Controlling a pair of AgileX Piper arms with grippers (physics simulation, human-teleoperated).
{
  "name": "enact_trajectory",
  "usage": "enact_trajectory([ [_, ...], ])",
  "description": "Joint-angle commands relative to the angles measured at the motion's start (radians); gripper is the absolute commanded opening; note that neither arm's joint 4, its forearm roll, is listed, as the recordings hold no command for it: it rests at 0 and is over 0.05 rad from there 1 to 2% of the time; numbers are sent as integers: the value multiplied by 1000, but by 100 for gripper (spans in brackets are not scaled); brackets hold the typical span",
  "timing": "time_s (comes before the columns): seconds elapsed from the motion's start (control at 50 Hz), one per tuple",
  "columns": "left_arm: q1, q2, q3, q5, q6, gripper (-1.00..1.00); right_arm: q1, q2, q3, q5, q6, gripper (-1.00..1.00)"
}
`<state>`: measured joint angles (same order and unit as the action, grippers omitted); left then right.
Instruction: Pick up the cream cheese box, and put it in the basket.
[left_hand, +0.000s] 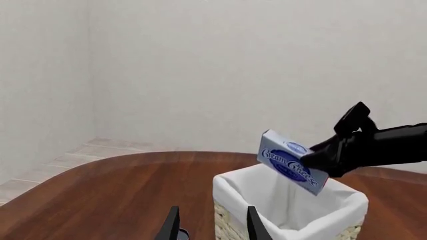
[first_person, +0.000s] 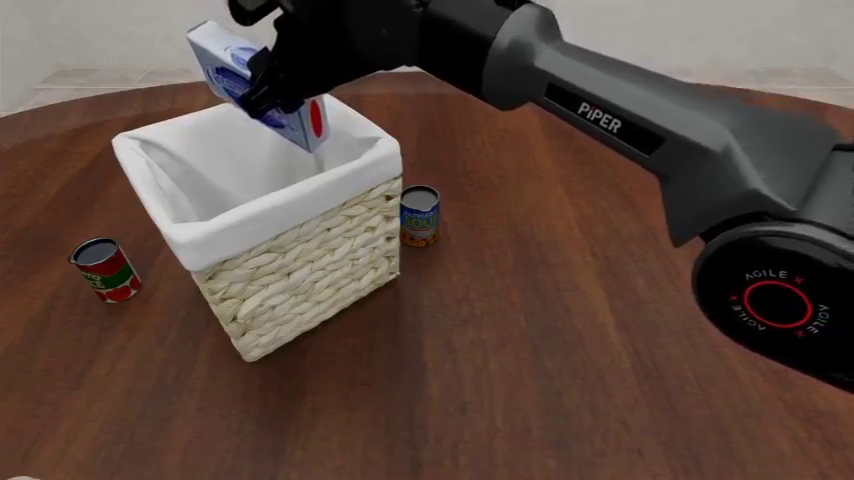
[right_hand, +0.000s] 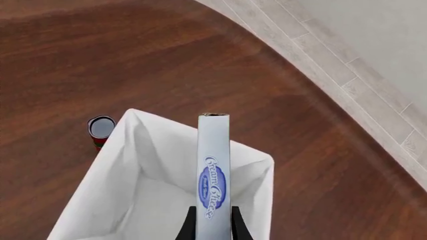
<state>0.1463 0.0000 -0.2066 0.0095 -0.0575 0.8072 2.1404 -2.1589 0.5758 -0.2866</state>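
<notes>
The cream cheese box (first_person: 214, 48), pale blue-white with dark blue script, hangs tilted over the far corner of the basket (first_person: 307, 270), its lower end level with the rim. My right gripper (first_person: 274, 80) is shut on it from above. In the right wrist view the box (right_hand: 214, 170) stands edge-on between the fingers (right_hand: 190, 226), above the white liner (right_hand: 120, 170). The left wrist view shows the box (left_hand: 288, 161), the right gripper (left_hand: 328, 161) and the basket rim (left_hand: 223, 181). My left gripper (left_hand: 212, 227) is open and holds nothing, well away from the basket.
A small blue-and-orange can (first_person: 419, 215) stands right beside the basket's right wall. A red can (first_person: 106, 270) stands to the basket's left, also seen as the red can (right_hand: 100, 129) in the right wrist view. The round wooden table (first_person: 561, 380) ends near a tiled floor.
</notes>
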Motion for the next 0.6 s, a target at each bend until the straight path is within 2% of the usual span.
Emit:
enact_trajectory([
  [0.02, 4, 0, -10, 5, -5, 100, 4, -2, -7, -2, 18, -100],
  [0.6, 7, 0, -30, 17, -13, 100, 19, -3, 19, -11, 29, -100],
])
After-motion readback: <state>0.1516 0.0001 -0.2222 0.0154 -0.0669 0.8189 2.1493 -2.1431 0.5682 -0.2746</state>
